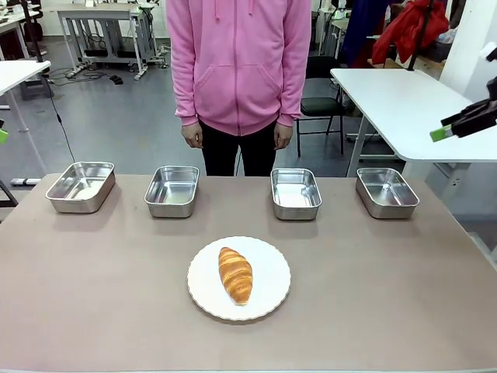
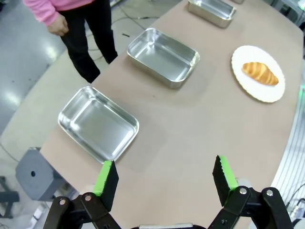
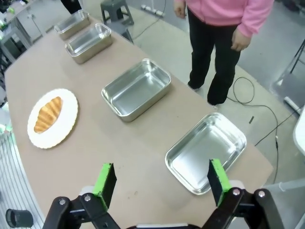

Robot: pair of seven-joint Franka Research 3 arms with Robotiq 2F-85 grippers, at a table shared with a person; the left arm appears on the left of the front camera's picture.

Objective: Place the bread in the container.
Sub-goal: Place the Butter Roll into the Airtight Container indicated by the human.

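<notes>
The bread (image 1: 235,274), a golden-brown croissant, lies on a round white plate (image 1: 268,299) at the table's near middle. Several look-alike steel pans stand in a row beyond it; which one is the container I cannot tell: far left (image 1: 80,186), inner left (image 1: 172,190), inner right (image 1: 296,193), far right (image 1: 387,192). All are empty. My left gripper (image 2: 165,174) hangs open above the table's left end, near the far left pan (image 2: 97,124). My right gripper (image 3: 161,174) hangs open above the right end near another pan (image 3: 206,151). Both hold nothing and are far from the bread (image 2: 259,73) (image 3: 47,114).
A person in a pink hoodie (image 1: 239,62) stands at the far edge, hands down at the sides. The right gripper (image 1: 444,130) is raised off the table's right side. White tables (image 1: 404,101) and a chair stand behind. Bare tabletop surrounds the plate.
</notes>
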